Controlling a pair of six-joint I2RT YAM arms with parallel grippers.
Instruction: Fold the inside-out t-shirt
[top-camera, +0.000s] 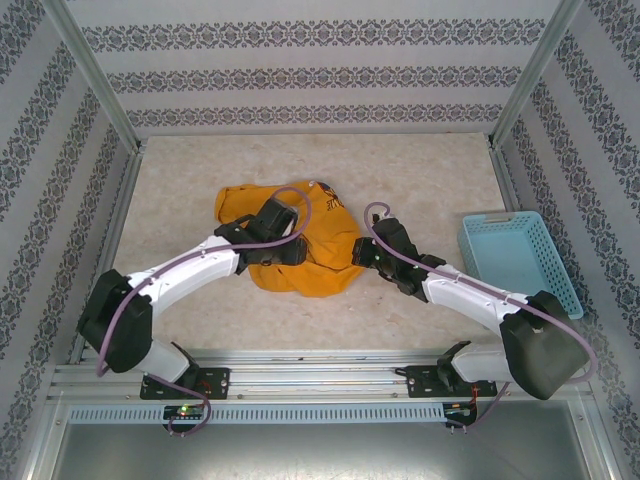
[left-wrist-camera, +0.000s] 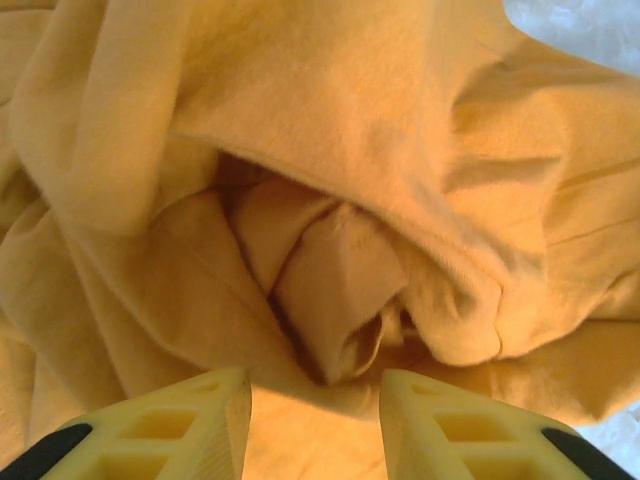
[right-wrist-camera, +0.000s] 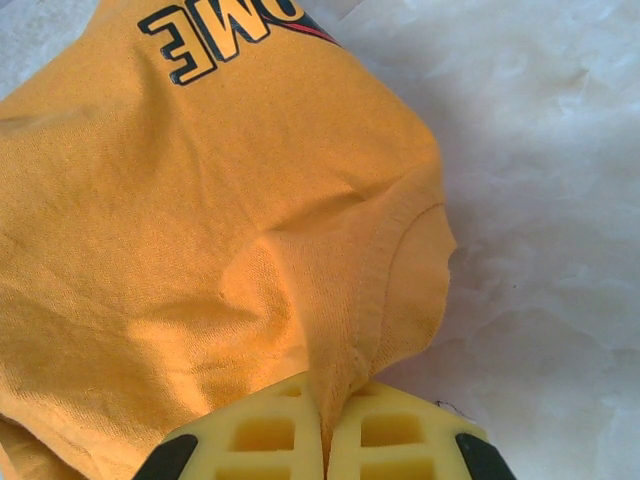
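**Two grippers at a bunched t-shirt: one pinch, one open approach**

The right gripper (right-wrist-camera: 322, 395) has its jaws pressed together on a stitched edge of the inside-out t-shirt (right-wrist-camera: 200, 230). This is apparently a sleeve hem, though at this range the seam cannot be named with certainty. The left gripper (left-wrist-camera: 315, 400) stands spread with nothing between its jaws, poised over a deep pocket of nested folds. The shirt lies bunched near the middle of the tabletop (top-camera: 300, 150), between the two arms and well apart from the light-blue basket (top-camera: 515, 260) at the right.

The step in hand is judged to be opening out the heap before any fold. The left gripper should close on a single layer at an outer edge rather than on the nested folds. The right should keep a firm pinch so the cloth can be drawn taut.

The right wrist view shows black-outlined lettering (right-wrist-camera: 230, 35) and seam stitching, the left wrist view the inner folds, and the overhead view the heap's outline.
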